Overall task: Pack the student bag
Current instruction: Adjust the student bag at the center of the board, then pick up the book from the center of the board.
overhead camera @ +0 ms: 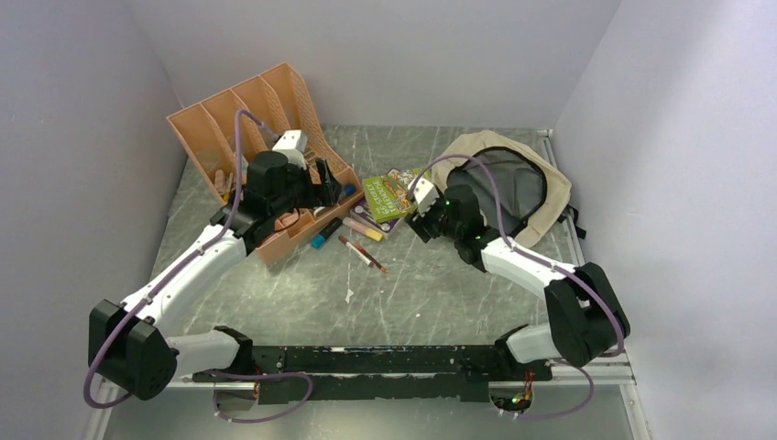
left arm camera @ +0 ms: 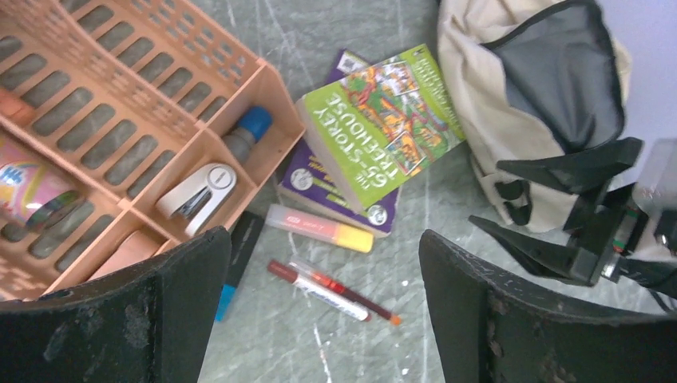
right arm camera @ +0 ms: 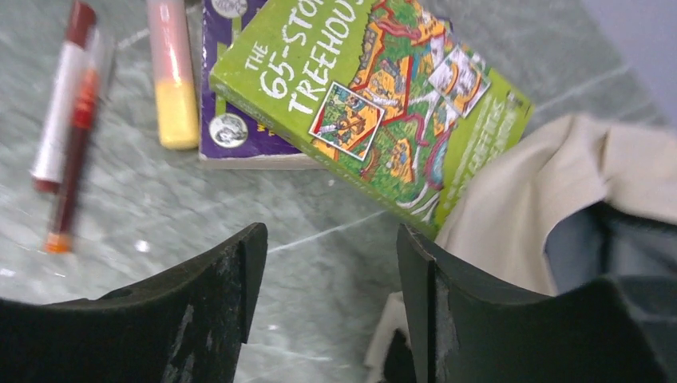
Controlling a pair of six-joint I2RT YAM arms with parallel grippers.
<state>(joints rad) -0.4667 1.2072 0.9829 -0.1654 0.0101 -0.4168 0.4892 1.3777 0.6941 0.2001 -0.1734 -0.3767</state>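
Note:
The student bag (overhead camera: 550, 197) is a beige backpack lying open at the back right, with its dark grey lining showing. It also shows in the left wrist view (left arm camera: 471, 72) and the right wrist view (right arm camera: 519, 215). A green book (overhead camera: 392, 191) lies on a purple book (left arm camera: 319, 179) just left of the bag. My right gripper (overhead camera: 415, 226) is open and empty, low over the table between the books and the bag edge (right arm camera: 331, 231). My left gripper (overhead camera: 332, 179) is open and empty above the loose pens (left arm camera: 319, 239).
An orange file organizer (overhead camera: 266, 137) stands at the back left, holding a stapler (left arm camera: 195, 195), a blue-capped tube (left arm camera: 246, 132) and a tape roll (left arm camera: 28, 187). On the table lie a pink-yellow highlighter (left arm camera: 319, 227), two red pens (left arm camera: 327, 289) and a blue-tipped marker (left arm camera: 235, 263).

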